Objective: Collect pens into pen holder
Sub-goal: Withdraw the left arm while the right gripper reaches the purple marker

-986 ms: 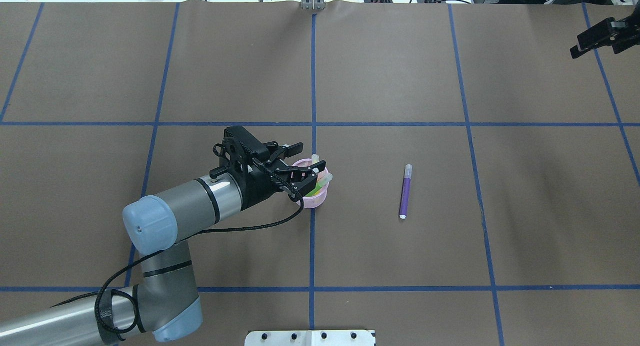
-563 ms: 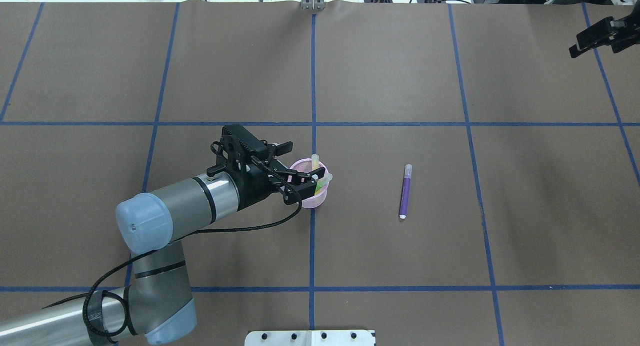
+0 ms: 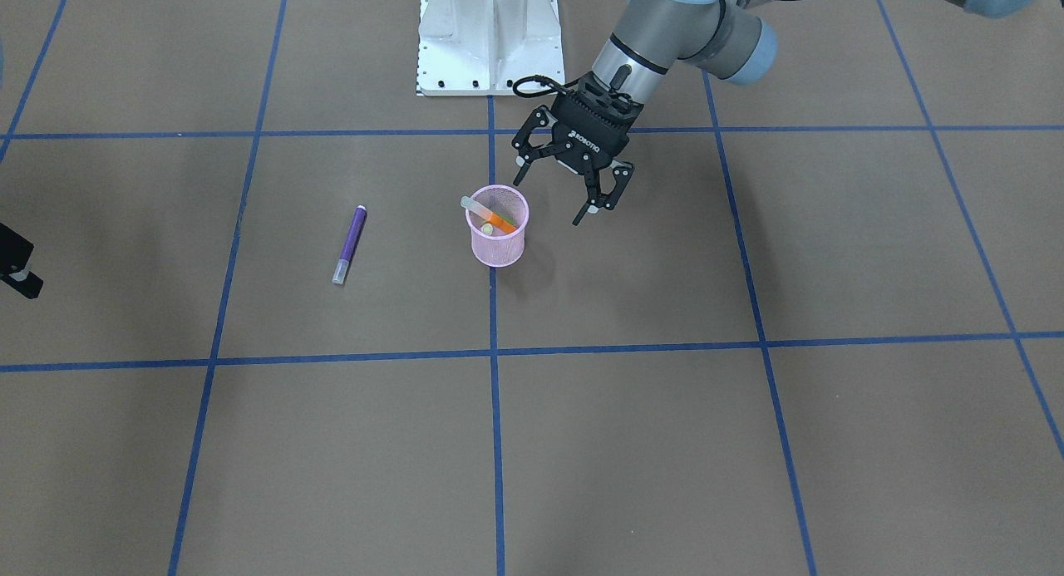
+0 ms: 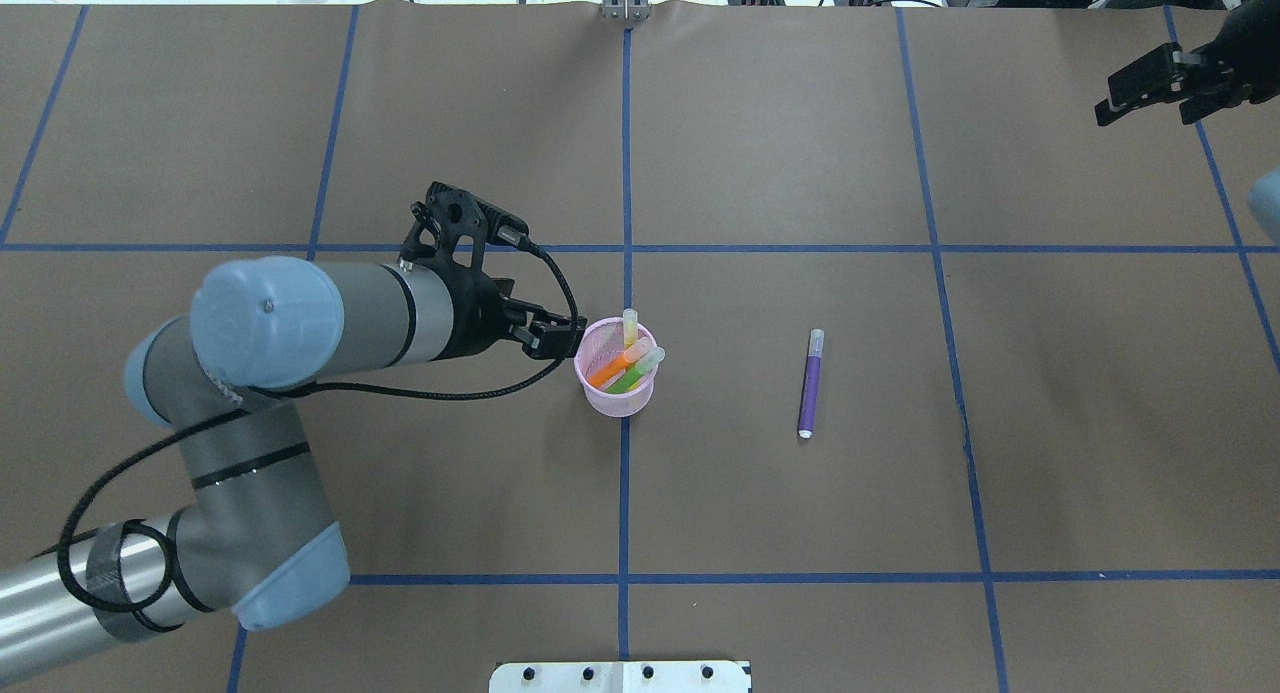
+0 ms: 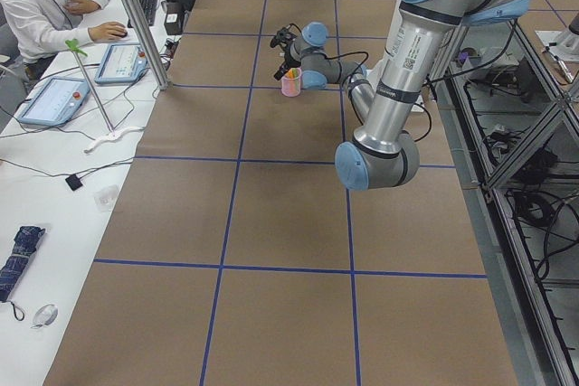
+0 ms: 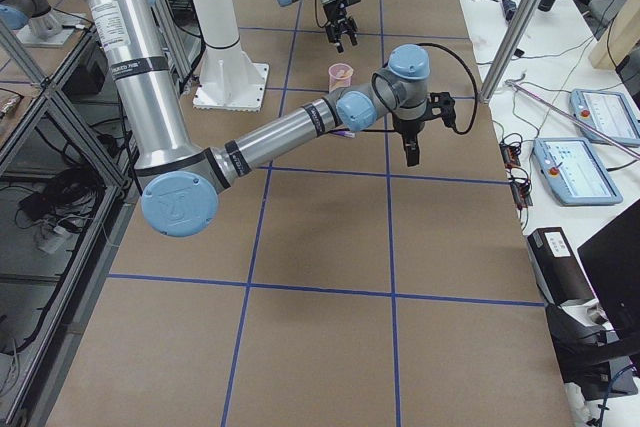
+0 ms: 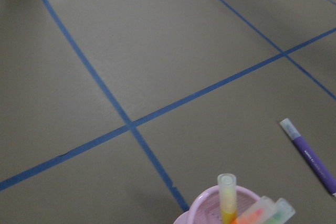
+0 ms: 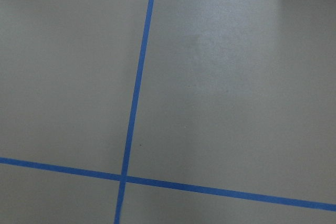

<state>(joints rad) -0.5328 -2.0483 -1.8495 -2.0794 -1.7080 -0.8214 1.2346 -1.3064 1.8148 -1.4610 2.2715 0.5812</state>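
Overhead behind, front opposite, both steep, sharing pen holder (image 4: 619, 401)

We see the left gripper (image 3: 550, 200) pull back off the pen holder (image 4: 618, 398) and sit just beside it, so the pens (image 4: 622, 365) inside show now. The right gripper (image 4: 1150, 81) slides inward a little too.

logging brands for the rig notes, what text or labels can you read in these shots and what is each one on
"ROBOTIQ": white lettering on the black body of the left tool, in the front-facing view.
White print along the purple pen: too small to read.
Dark label down the silver tube of the left arm: too blurred to read.
Similar label on the right arm: too blurred to read.
No other text can be read.
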